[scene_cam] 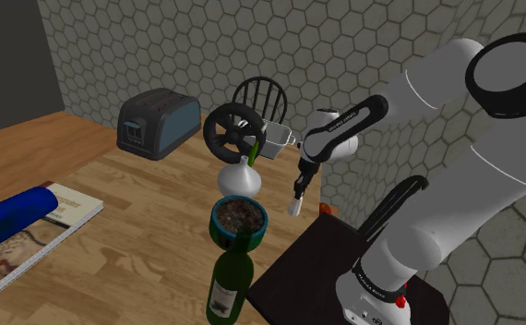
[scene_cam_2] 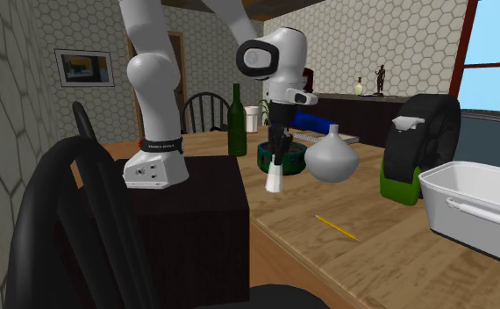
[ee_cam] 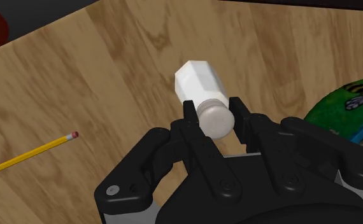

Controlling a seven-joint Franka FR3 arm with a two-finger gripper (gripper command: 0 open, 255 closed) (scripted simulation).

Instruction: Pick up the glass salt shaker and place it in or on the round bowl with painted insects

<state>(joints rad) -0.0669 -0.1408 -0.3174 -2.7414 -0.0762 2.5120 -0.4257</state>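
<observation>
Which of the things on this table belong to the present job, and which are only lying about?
For the job: white salt shaker, clasped in the gripper; green bowl with painted insects.

Lying about: green bottle, grey vase, toaster, pencil, book, white tub.

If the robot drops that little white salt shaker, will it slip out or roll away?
It might slip: the gripper pinches the salt shaker only by its small rounded cap. Its faceted sides would probably stop it rolling far on the table. It looks small, so likely light.
</observation>
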